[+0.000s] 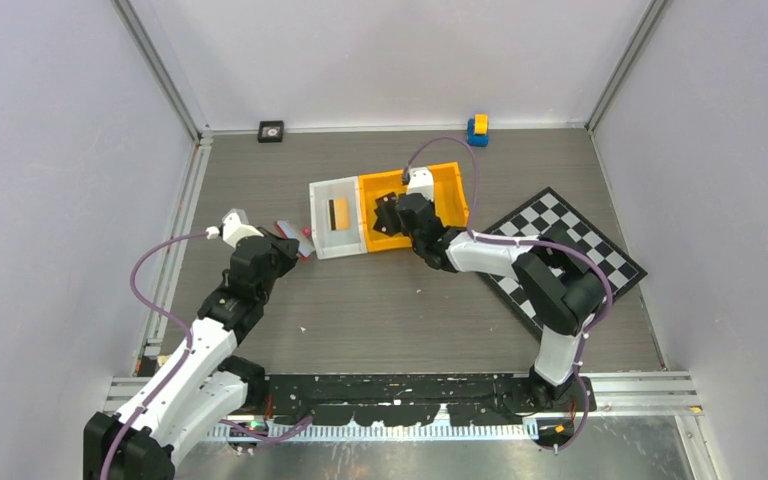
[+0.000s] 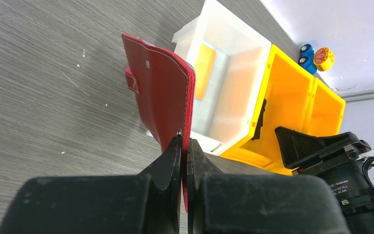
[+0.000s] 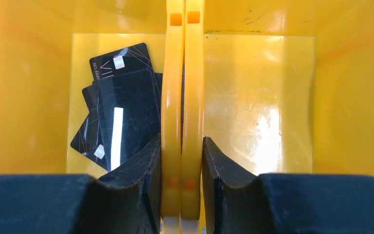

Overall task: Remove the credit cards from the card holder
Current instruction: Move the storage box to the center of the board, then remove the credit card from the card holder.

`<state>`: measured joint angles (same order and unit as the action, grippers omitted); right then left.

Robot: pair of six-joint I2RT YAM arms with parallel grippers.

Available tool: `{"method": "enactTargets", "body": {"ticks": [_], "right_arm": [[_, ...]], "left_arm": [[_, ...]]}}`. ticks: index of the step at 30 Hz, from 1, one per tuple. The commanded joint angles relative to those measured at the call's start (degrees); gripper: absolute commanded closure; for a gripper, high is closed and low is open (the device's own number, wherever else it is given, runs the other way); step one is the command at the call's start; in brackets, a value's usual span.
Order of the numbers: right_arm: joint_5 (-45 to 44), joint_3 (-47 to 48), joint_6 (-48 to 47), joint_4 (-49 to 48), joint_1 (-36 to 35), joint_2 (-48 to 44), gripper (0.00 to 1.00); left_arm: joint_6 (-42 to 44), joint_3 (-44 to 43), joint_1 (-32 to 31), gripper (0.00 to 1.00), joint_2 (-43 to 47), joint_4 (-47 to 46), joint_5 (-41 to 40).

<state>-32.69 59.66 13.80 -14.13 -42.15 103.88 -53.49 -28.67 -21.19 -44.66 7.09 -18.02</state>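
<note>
My left gripper (image 1: 295, 245) (image 2: 185, 141) is shut on the bottom edge of the red card holder (image 2: 160, 97) (image 1: 290, 232) and holds it upright, just left of the white bin (image 1: 335, 183) (image 2: 233, 29). A tan credit card (image 1: 339, 212) (image 2: 204, 68) lies inside the white bin. No card shows in the holder from here. My right gripper (image 1: 392, 215) (image 3: 181, 141) is down in the yellow bin (image 1: 450, 190), its fingers closed on either side of the bin's double middle wall (image 3: 181, 73). Several black cards (image 3: 121, 112) lie in the left compartment.
A chequered board (image 1: 600, 245) lies at the right, partly under my right arm. A blue and yellow toy (image 1: 477, 129) (image 2: 316, 56) stands at the back wall. A small black square object (image 1: 271, 131) sits at the back left.
</note>
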Motion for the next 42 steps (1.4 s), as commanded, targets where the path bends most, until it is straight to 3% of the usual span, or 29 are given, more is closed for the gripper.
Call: {"method": "enactTargets", "body": {"ticks": [1, 11, 16, 20, 24, 31, 34, 42], "right_arm": [[-3.1, 7.2, 2.8, -2.0, 1.1, -2.8, 0.99], [10.3, 20.2, 15.1, 16.3, 9.9, 7.7, 0.99], [12.9, 22.4, 14.3, 18.6, 10.5, 10.6, 0.93], [13.6, 22.5, 13.0, 19.1, 10.7, 10.6, 0.88], [14.6, 22.4, 14.2, 20.7, 11.5, 9.3, 0.59], [17.4, 22.5, 14.4, 23.5, 11.8, 2.9, 0.41], [18.3, 22.2, 14.4, 25.3, 11.8, -0.5, 0.21], [21.3, 11.2, 16.9, 23.4, 11.5, -14.5, 0.15]], "left_arm": [[0.8, -0.7, 0.4, 1.0, 0.9, -3.1, -1.7], [-0.7, -1.0, 0.4, 1.0, 3.0, 0.3, -5.3], [-0.8, 0.0, 0.4, 1.0, 8.3, 1.2, -7.3], [0.0, 3.2, 0.3, 1.0, 11.8, -5.1, -4.6], [2.6, 4.4, 0.3, 1.0, 13.7, -10.6, 1.6], [4.6, 5.7, 0.3, 1.0, 14.5, -17.9, 10.4], [4.2, 7.2, 0.4, 1.0, 13.5, -24.6, 14.8], [2.9, 5.2, 0.2, 1.0, 4.7, -32.8, 27.2]]}}
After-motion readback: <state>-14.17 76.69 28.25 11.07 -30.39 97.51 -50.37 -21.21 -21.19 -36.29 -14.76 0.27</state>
